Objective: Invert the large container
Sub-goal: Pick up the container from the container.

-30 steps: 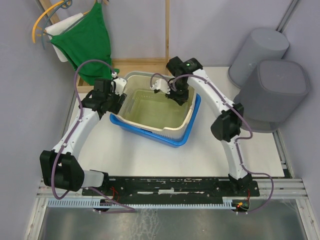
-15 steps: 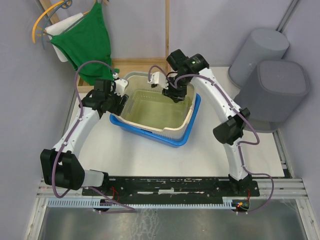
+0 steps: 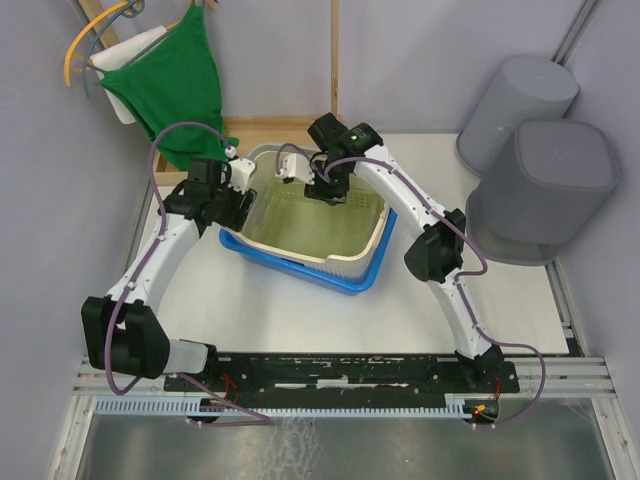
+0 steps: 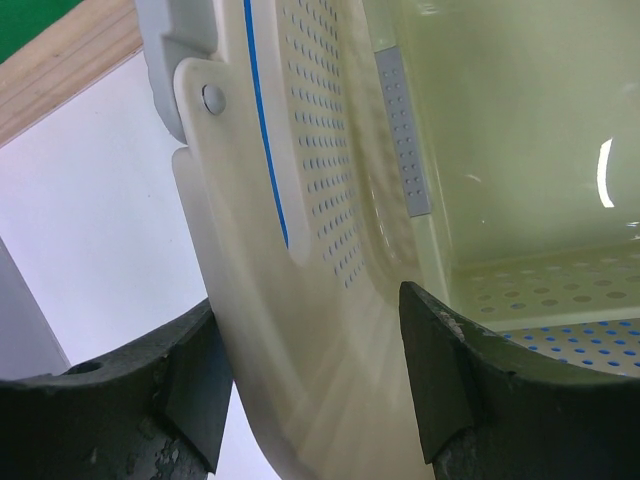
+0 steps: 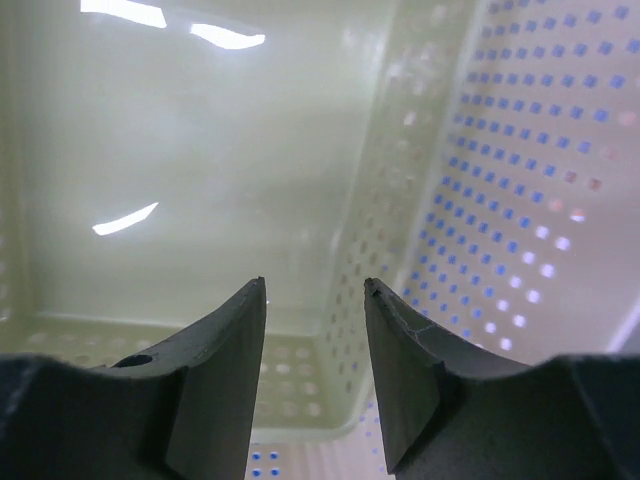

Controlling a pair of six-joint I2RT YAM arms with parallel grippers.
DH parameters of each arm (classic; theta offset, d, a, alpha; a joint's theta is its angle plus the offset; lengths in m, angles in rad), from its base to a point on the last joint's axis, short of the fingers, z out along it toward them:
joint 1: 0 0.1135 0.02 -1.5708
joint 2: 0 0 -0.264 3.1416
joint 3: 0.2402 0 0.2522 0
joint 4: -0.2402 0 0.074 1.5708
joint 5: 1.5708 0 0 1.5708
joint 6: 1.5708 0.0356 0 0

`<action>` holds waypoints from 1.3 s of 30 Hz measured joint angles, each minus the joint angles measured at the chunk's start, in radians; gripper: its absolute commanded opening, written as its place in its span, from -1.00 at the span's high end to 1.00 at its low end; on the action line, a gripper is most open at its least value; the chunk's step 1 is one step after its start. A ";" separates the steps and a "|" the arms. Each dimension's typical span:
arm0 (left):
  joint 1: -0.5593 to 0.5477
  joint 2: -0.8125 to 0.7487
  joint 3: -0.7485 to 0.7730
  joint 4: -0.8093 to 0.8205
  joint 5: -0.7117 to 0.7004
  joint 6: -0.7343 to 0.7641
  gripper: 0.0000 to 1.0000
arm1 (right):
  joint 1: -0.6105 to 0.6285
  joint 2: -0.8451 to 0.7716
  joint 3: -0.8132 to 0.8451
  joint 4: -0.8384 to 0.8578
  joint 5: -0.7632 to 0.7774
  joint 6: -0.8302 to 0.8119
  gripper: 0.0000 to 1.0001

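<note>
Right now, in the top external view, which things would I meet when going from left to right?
In order: green cloth → left end effector → cream container → gray bins. The right end effector overlaps the container, so it is left out.

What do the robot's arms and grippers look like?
The left arm and right arm are white links with black joints and looping purple cables. A green light glows near the right wrist. The left gripper and right gripper have dark, scuffed fingers.
</note>
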 measured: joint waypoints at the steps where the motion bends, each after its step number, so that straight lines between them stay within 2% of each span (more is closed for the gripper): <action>1: 0.000 0.002 0.000 0.000 0.000 0.000 -0.39 | -0.010 0.003 0.000 0.019 0.002 0.001 -0.08; 5: 0.002 0.004 -0.005 0.009 0.003 -0.001 -0.38 | -0.052 0.019 0.000 0.096 0.029 0.011 -0.17; 13: 0.002 0.008 -0.006 0.023 0.012 -0.027 -0.39 | -0.060 0.068 -0.024 0.131 0.044 0.027 -0.30; 20: 0.002 0.008 -0.009 0.029 0.014 -0.033 -0.39 | -0.065 0.118 -0.024 0.118 0.047 0.019 -0.29; 23: 0.002 0.008 -0.011 0.036 0.017 -0.039 -0.39 | -0.069 0.142 -0.021 0.106 0.056 0.002 -0.08; 29: 0.003 0.008 -0.014 0.048 0.029 -0.045 -0.39 | -0.092 0.182 -0.010 0.096 0.076 -0.038 0.98; 39: -0.004 0.026 -0.029 0.037 0.027 -0.037 -0.43 | -0.095 0.156 0.014 0.085 0.084 -0.016 1.00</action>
